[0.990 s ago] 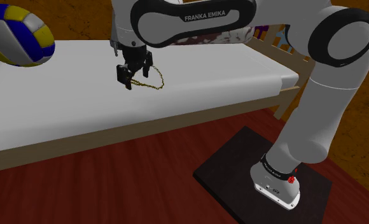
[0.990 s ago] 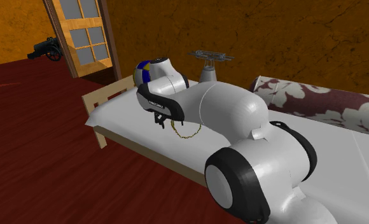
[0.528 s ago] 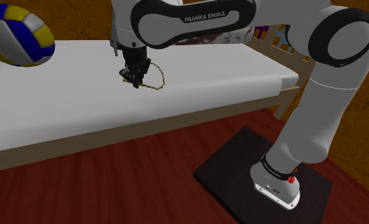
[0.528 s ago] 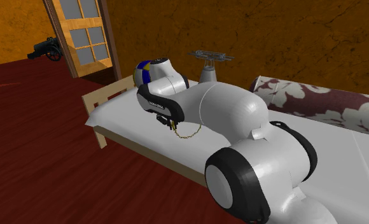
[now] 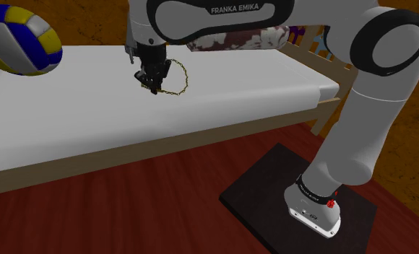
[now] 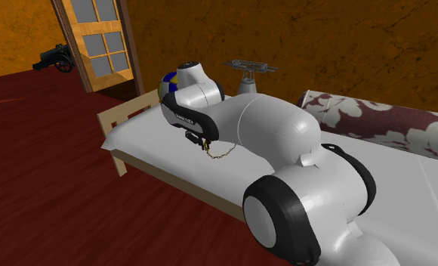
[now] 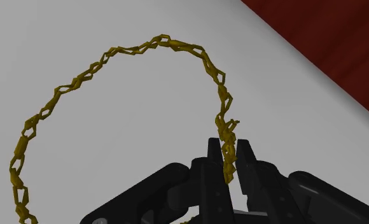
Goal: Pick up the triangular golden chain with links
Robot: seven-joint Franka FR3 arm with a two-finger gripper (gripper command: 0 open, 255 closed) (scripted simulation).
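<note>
Wrist view, Tom: the black gripper (image 7: 228, 149) is clamped on one strand of the golden chain (image 7: 177, 44). It pinches just a link or two, and the rest of the loop fans out over the white bed (image 7: 126, 127).

Thin hold, Ana. My worry is that strand sliding out between the fingers if the arm jerks upward. The whole loop seems to hang from that one pinch.

Agreed. In the shoulder view the chain dangles just beside the gripper, over the middle of the bed. Whether its low end touches the sheet, I can't tell. If it does, a sideways swing could drag links across the cover and tug them loose.

So a slow, straight lift looks safest. Count the field for me.

One chain. One gripper, two fingers. One bed. One blue, yellow and white ball (image 5: 20, 40) at the shoulder view's left. One patterned bolster (image 6: 376, 121) lying on the bed, well apart from the chain.
</note>
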